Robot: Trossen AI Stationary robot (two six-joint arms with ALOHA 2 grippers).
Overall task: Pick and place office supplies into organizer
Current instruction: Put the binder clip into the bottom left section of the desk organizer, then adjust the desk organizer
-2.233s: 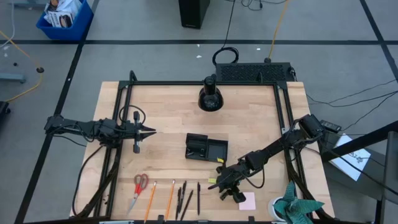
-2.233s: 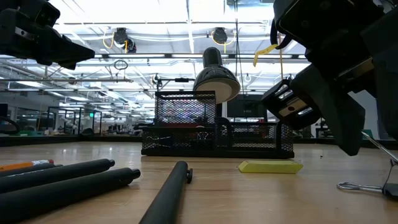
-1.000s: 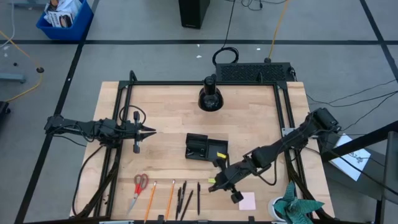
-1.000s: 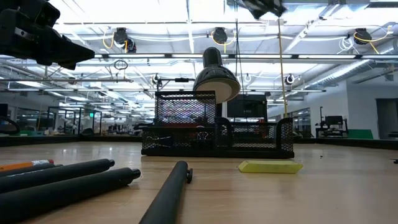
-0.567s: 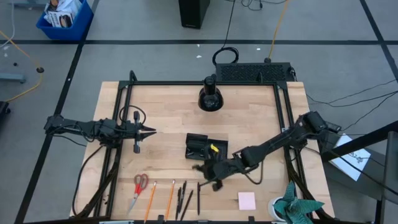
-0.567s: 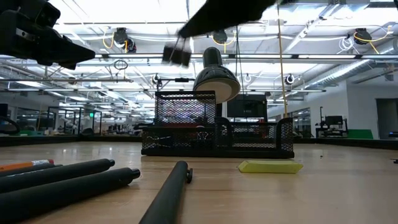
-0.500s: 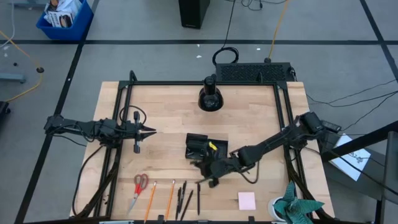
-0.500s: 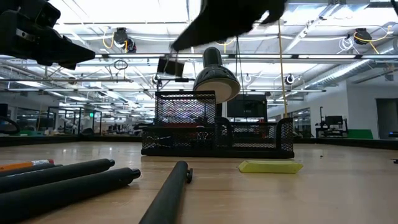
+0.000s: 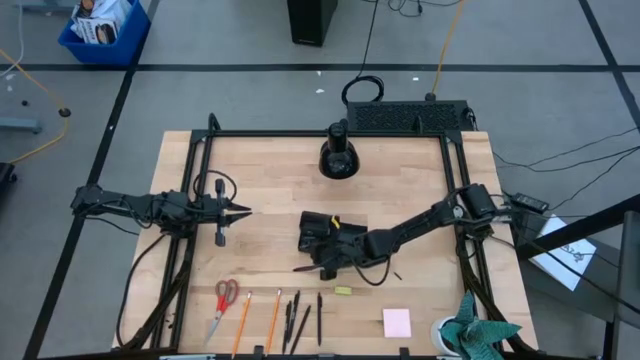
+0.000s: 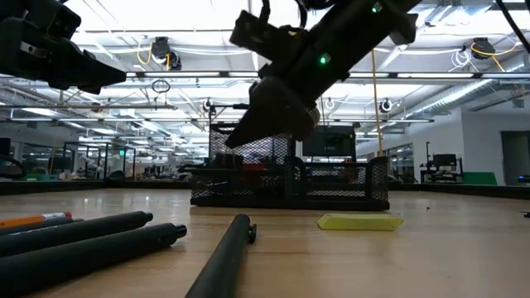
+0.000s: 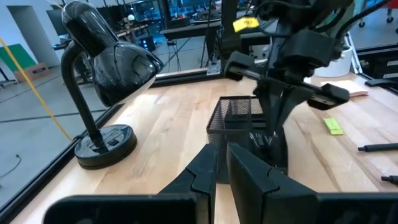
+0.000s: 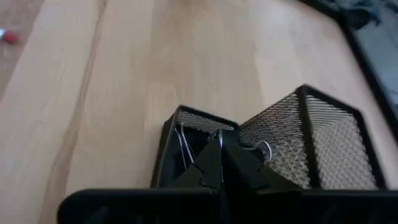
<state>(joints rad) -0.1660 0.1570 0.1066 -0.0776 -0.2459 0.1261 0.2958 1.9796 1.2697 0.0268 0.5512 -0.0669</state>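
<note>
In the high view, the right gripper is seen reaching across the table to the organizer, which sits near the middle of the table. The left gripper is held above the left part of the table, well apart from the organizer. Along the near edge are laid the red-handled scissors, two orange pencils and several thin dark pens. A small yellow piece is seen just near of the organizer, and a pink sticky-note pad lies toward the near right. A black desk lamp stands at the far side.

In the low view, the right gripper is shown over the mesh organizer; the yellow piece lies on the table in front of it.

In the left wrist view, the left gripper's fingers are seen drawn close together, holding nothing, with only a thin gap between them; the right gripper is dipped into the organizer.

In the right wrist view, the right gripper's fingers are pressed together over a compartment holding binder clips; whether anything is clamped cannot be told.
</note>
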